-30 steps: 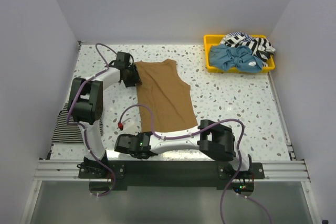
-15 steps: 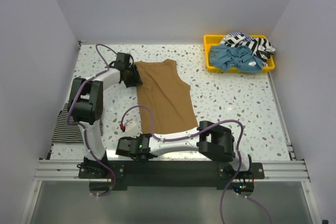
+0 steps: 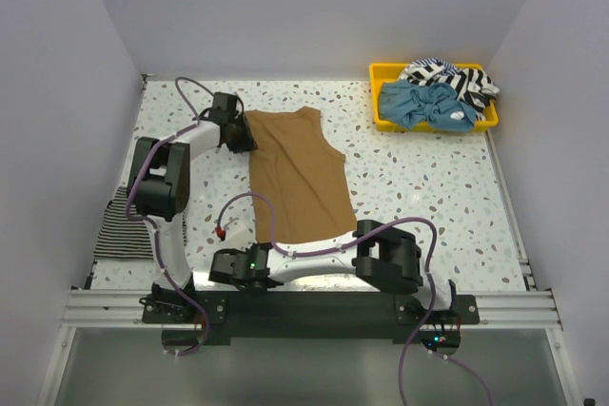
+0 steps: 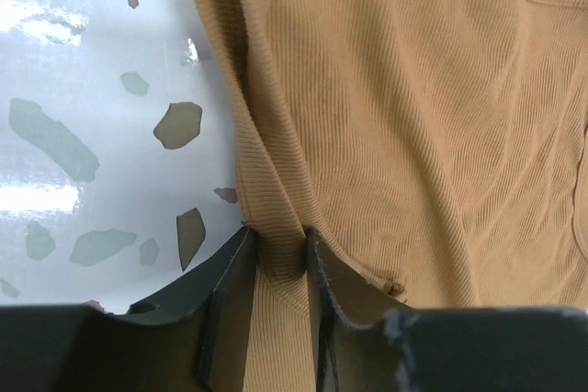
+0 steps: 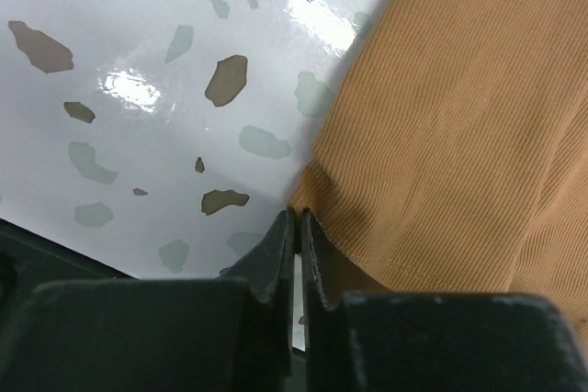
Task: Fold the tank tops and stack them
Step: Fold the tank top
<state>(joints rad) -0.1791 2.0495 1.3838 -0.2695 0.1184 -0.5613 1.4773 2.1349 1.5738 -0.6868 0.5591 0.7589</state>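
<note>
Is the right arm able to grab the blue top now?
Probably not: the right gripper is pinching a corner of the tan top, and the blue top sits in the far yellow tray.

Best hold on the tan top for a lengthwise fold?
Grip the tan top along its left edge, armhole and hem corner, coming low from the left: it lies flat, that edge already held. The left claw pinches the armhole; the right claw is shut at the hem corner.
</note>
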